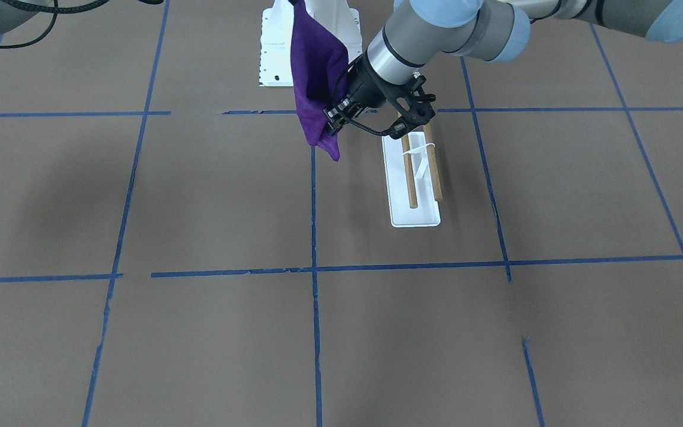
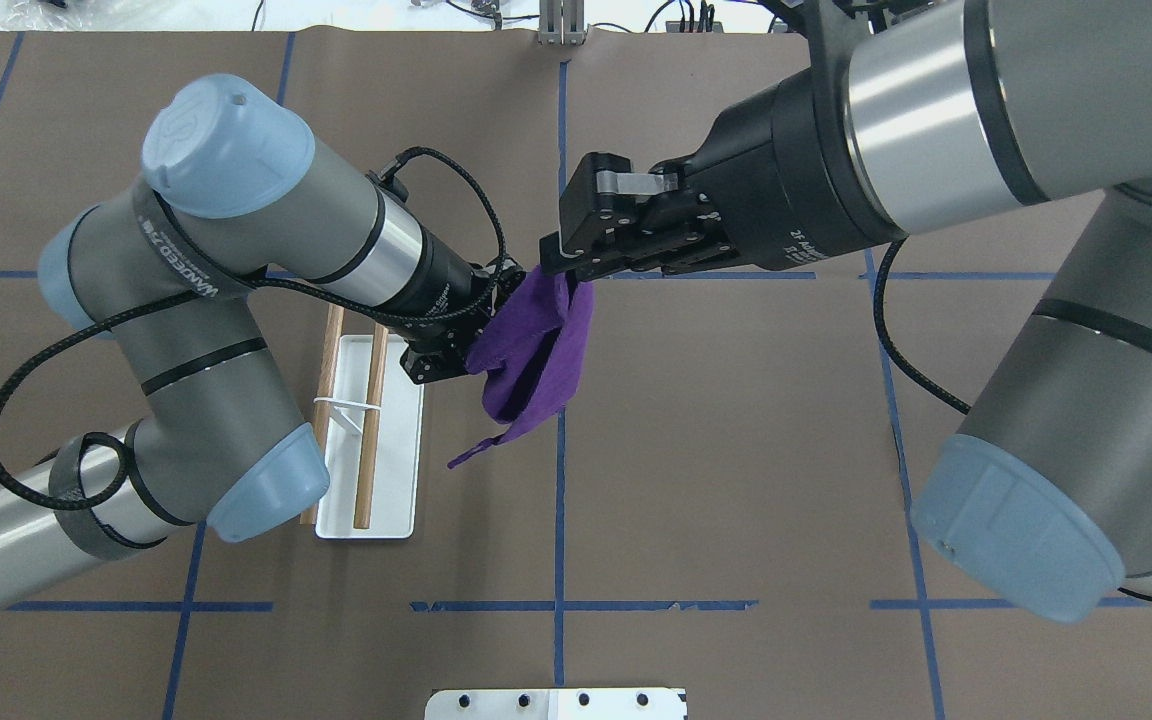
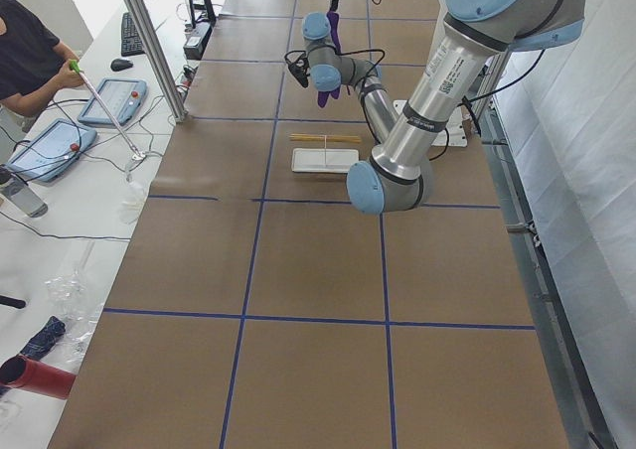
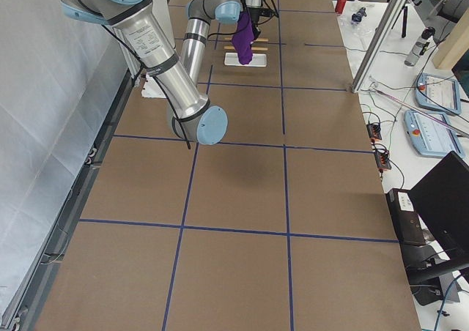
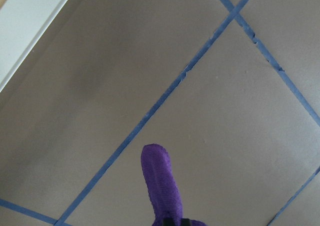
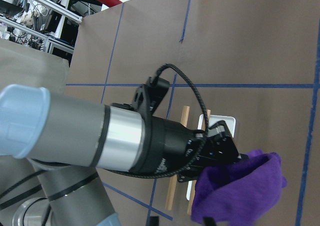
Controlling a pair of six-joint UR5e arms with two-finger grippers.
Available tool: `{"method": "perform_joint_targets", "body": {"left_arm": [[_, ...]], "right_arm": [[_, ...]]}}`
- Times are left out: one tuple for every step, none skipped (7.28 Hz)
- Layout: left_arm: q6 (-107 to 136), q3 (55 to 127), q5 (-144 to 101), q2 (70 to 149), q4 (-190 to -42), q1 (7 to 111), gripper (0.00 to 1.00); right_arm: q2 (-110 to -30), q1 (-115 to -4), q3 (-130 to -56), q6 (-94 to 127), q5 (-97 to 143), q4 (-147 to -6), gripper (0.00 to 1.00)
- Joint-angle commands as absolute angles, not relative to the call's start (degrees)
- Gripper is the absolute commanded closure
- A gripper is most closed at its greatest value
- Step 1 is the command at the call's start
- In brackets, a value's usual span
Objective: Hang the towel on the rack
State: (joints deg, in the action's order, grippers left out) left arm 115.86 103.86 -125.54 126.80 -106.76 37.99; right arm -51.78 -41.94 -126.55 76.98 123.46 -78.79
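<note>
A purple towel (image 2: 536,355) hangs bunched in the air above the table, just right of the rack. My right gripper (image 2: 558,268) is letting go of its top edge. My left gripper (image 2: 476,345) is shut on its left side, with its fingertips buried in the cloth. The rack (image 2: 366,480) is a flat white base with two brown wooden dowels (image 2: 371,430), lying under my left forearm. In the front-facing view the towel (image 1: 315,71) hangs left of the rack (image 1: 415,216). A towel fold (image 5: 160,181) shows in the left wrist view. The right wrist view shows the towel (image 6: 240,193) against the left gripper.
The brown paper table carries blue tape lines (image 2: 559,520). The white bolted robot pedestal (image 1: 276,53) stands behind the towel and shows at the overhead view's bottom edge (image 2: 556,703). An operator (image 3: 25,57) sits beside the table's far side.
</note>
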Motion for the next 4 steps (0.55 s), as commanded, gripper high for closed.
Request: {"method": "perform_joint_targets", "body": {"left_arm": [[115.4, 103.89, -125.42, 126.39, -107.22, 41.56, 1.0], [115.49, 104.23, -125.51, 126.21, -107.57, 42.88, 1.0], [115.75, 105.46, -125.33, 125.78, -107.75, 43.5, 1.0], [116.1, 106.69, -121.16, 122.03, -112.8, 43.42, 1.0]], "right_arm": [[-55.97, -41.84, -127.79, 76.65, 122.7, -78.66, 0.0], [-57.81, -42.01, -128.92, 76.55, 122.7, -78.58, 0.0], [-58.79, -42.36, -129.98, 76.55, 122.7, -78.66, 0.0], [-60.89, -43.15, -131.12, 76.55, 122.7, -78.58, 0.0]]}}
